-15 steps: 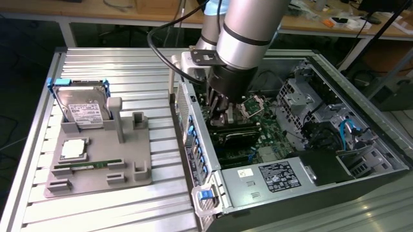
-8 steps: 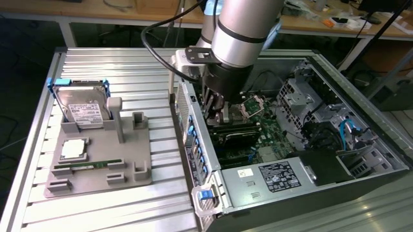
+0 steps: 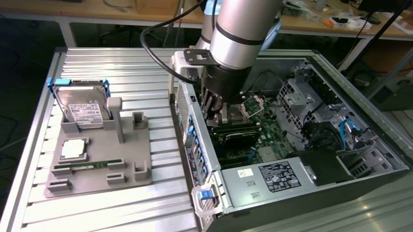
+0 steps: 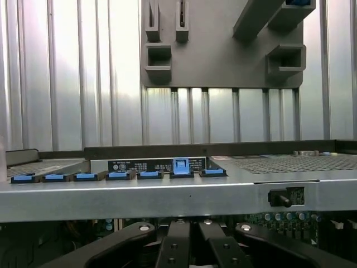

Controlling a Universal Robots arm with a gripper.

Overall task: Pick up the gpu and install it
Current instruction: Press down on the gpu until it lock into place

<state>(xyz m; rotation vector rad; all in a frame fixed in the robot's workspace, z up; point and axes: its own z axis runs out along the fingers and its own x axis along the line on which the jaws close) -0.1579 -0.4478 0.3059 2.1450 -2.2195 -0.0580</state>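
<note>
step: install; your end effector [image 3: 218, 112] was closed narrow inside the computer case [image 3: 361, 181], gpu [image 3: 227, 129] below at 6 o'clock | next: you needed a straight seat.

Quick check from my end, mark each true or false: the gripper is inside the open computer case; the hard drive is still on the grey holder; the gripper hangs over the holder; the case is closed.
1. The gripper is down inside the open computer case. True.
2. The hard drive stands on the grey holder. True.
3. The gripper hangs over the grey holder. False: it is over the motherboard in the case.
4. The case is closed. False: its side is open, showing the inside.
</note>
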